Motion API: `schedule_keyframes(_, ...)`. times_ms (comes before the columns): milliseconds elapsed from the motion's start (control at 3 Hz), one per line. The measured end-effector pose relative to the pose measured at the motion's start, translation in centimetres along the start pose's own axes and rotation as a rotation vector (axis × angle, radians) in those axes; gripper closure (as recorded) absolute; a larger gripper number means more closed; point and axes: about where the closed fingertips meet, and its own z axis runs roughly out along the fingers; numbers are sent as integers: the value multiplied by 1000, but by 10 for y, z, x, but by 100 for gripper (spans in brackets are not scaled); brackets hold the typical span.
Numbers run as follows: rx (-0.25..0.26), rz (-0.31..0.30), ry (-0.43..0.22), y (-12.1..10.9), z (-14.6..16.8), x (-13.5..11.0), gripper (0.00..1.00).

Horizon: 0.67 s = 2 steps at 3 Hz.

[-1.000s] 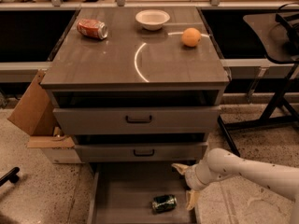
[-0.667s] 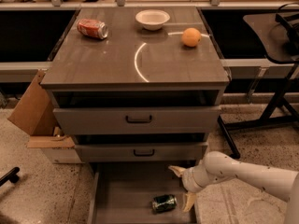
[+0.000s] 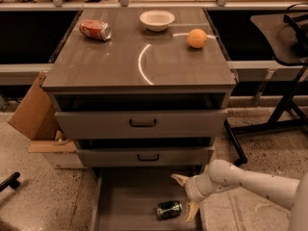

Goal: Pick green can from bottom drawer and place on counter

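**Green can lies in open bottom drawer, gripper spread beside it**

The front edge of the bottom drawer (image 3: 126,200) is cut off by the lower border of the view, so its front wall goes unseen. The drawer's rear slips under the handled drawer (image 3: 144,156) directly above it and is lost in shadow. The robot's pale arm (image 3: 250,182) enters from the right of the drawer and runs out of view at the corner. Its base is not visible.

The green can (image 3: 169,209) is small and dark green, with pale markings on its side and a silvery end. It lies on its side on the drawer's flat floor, in the front right part, close to the drawer's right wall.

The gripper (image 3: 186,195) hangs over the drawer's right side, its two yellowish fingers (image 3: 179,179) spread well apart with nothing between them. One finger points toward the drawer's back and the other toward its front. The can sits just left of the front finger, outside the gap. Whether finger and can touch is hard to make out.

High above the drawer, the counter (image 3: 110,64) carries a red-orange can (image 3: 95,30), a white bowl (image 3: 157,19) and an orange (image 3: 197,38). A cardboard box (image 3: 34,113) stands up and to the left of the drawer.
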Motion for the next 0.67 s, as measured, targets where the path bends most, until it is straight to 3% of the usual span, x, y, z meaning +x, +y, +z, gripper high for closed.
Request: schedule_keyframes(667, -40, 6, -64, -1, 48, 28, 0)
